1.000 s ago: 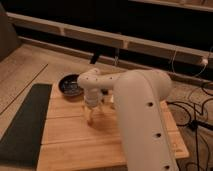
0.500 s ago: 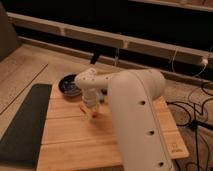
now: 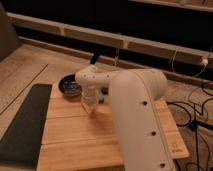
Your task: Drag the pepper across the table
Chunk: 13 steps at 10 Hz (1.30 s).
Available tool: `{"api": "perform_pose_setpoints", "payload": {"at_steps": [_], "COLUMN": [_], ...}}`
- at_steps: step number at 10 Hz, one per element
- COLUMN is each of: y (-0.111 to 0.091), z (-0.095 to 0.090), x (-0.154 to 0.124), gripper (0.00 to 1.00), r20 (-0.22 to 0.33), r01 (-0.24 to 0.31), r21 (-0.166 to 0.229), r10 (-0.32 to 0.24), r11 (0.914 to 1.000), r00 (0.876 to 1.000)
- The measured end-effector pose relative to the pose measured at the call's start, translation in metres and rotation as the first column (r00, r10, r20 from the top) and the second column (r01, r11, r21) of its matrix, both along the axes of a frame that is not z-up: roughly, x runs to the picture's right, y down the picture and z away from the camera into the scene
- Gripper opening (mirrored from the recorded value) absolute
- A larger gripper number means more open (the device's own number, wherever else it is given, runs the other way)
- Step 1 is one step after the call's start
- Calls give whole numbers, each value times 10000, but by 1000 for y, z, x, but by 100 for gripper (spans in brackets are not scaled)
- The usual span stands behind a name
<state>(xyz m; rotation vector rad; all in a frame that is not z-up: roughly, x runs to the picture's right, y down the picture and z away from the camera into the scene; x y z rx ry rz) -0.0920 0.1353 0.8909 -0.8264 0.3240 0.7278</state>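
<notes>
Gripper [image 3: 90,106] is down at the desk [image 3: 75,137], in the far half and roughly mid-width, with the wrist pointing straight down. The big white arm [image 3: 140,115] fills the right foreground and hides a good part of the surface.

Pepper [image 3: 92,113] can't be made out; the small red-orange sliver at the gripper's lower tip is its own fingertips. Grip state: shut. It could be clamped on the pepper or just pressing against it.

Nearby:
- dark bowl [image 3: 69,85] at the far-left corner, close to the gripper
- small blue item [image 3: 103,97] just right of the wrist
- dark grey mat [image 3: 22,125] along the left edge, well apart

My read: contact is made and we're in the drag phase, not the approach. Can't judge how far the pepper has gone.

Next move needs:
- low, steady height so the pepper slides along the wood and doesn't lift or slip out
- a straight lateral path over open planks; near side or left looks freest
- keeping off the bowl and the blue item, both close enough to get clipped
</notes>
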Motion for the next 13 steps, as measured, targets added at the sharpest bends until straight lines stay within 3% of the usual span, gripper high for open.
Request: {"api": "perform_pose_setpoints", "payload": {"at_steps": [3, 6, 8, 10, 13], "y": [13, 6, 3, 13, 17], "z": [3, 3, -2, -12, -21], "x": [-22, -67, -101, -148, -192], "gripper": [0, 0, 0, 0, 0], "r20": [387, 1233, 1914, 2779, 3644], "r01": [2, 317, 815, 1419, 1887], "r21": [-297, -124, -16, -34, 9], "r10": [9, -299, -797, -1353, -1760], "r11": [9996, 9994, 9967, 9899, 9820], "r00": [9993, 9919, 9783, 9510, 9144]}}
